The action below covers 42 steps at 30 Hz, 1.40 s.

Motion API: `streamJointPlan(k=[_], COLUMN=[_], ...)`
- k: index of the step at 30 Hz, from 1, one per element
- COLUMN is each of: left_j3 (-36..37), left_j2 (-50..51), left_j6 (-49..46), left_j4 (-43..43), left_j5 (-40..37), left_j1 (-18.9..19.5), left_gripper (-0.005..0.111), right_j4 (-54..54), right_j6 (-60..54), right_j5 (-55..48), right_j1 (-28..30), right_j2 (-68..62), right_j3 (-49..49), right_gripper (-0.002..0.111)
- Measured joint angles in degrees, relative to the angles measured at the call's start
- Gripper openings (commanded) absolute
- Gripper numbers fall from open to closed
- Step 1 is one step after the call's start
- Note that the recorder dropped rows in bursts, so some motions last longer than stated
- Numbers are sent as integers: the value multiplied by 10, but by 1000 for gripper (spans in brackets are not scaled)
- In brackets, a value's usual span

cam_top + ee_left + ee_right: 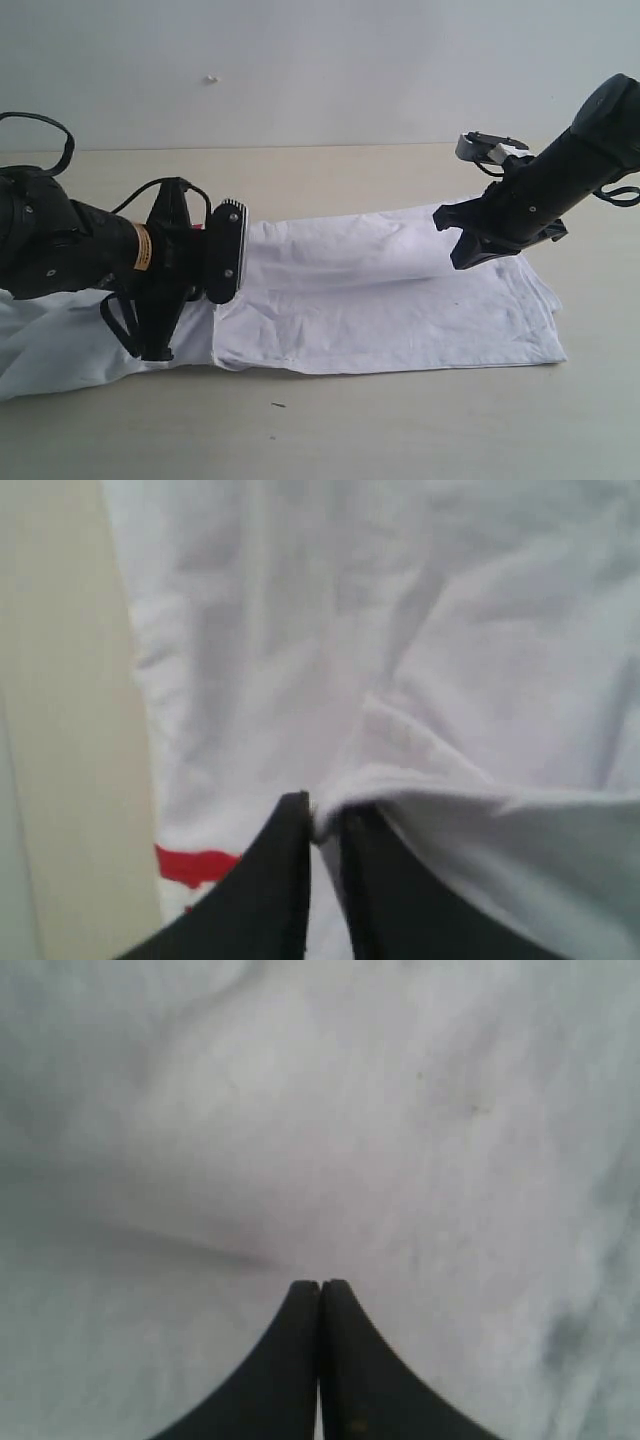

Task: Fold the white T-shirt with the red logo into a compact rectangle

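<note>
**A:** How far along is the folding, as you judge it?

**B:** About the middle, I think. The white T-shirt [400, 310] lies on the desk [400, 430] as one long flat band. Its sides seem already turned in, so the lengthwise folds look done.

**A:** And what is left?

**B:** The crosswise folds. The band is too long to be a compact rectangle.

**A:** What are the jaws doing?

**B:** The left jaws are closing on a raised fold of the shirt — the cloth sits right between their tips. A bit of the red logo [195, 865] shows just beside them, near the edge of the cloth.

**A:** And the right jaws?

**B:** Closed, with nothing between them — only smooth white cloth lies just ahead of their tips, toward the other end of the band. Whether they touch it, I cannot tell.
</note>
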State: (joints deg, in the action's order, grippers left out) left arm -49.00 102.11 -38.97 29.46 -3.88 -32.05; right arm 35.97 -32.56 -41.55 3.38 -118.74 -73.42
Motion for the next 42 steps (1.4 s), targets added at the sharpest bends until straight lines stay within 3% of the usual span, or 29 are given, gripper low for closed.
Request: streamJointPlan(k=[7, 12, 18, 20, 26, 36, 39, 42], left_j3=[0, 0, 0, -2, -35, -11, -12, -12], left_j2=[-1, 2, -23, -39, -70, -72, -79, -79], left_j6=[-49, -70, 0, 65, 259, 248, 247, 246], left_j4=[2, 2, 0, 0, 4, -51, -61, -62], left_j5=[39, 39, -51, -84, -197, -259, -261, -261], left_j1=[-13, -29, -28, -20, 19, 27, 15, 6], left_gripper=[39, 41, 40, 37, 0, 0, 9, 34], right_j4=[0, 0, 0, 0, 0, 0, 0, 0], right_j6=[-1, -1, -1, -1, -2, -2, -2, -2], right_j5=[0, 0, -1, -1, -1, -1, 4, 6], right_j1=[0, 0, 0, 0, 0, 0, 0, 0], right_j2=[0, 0, 0, 0, 0, 0, 0, 0], right_j3=[0, 0, 0, 0, 0, 0, 0, 0], right_gripper=[0, 0, 0, 0, 0, 0, 0, 0])
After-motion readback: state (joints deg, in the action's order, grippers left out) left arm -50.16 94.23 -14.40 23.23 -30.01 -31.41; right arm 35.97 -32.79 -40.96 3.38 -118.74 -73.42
